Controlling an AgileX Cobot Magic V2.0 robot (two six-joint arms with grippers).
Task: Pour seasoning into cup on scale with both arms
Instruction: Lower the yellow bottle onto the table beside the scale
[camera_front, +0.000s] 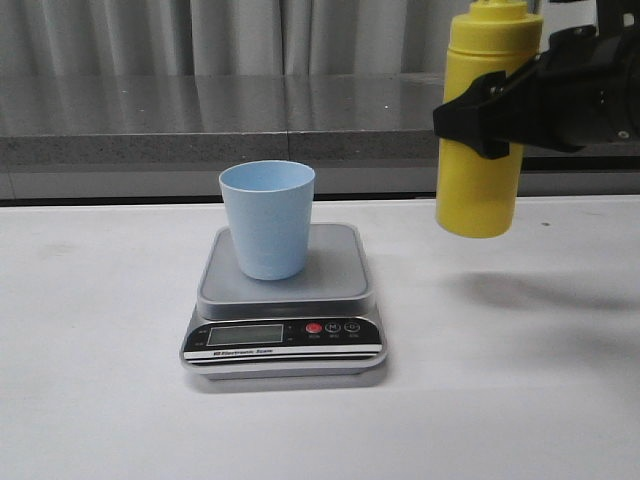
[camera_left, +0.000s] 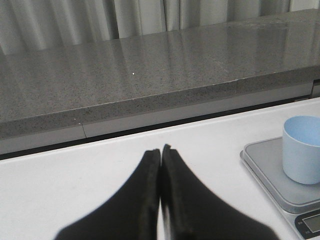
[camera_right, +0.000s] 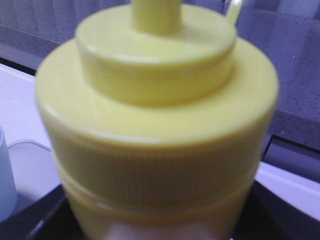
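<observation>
The yellow bottle (camera_front: 484, 130) is held upright in the air by the right end effector (camera_front: 500, 100), which is clamped around its middle, to the right of the scale (camera_front: 285, 300). The blue cup (camera_front: 267, 220) is set on the scale, on the white counter (camera_front: 100, 350). The left end effector (camera_left: 161, 155) is pressed together, holding nothing.

The flat silver-grey digital kitchen scale (camera_front: 283, 315) is showing small white lettering under its LCD display (camera_front: 245, 335), seemingly ending in "Scale", otherwise too small to be reading
</observation>
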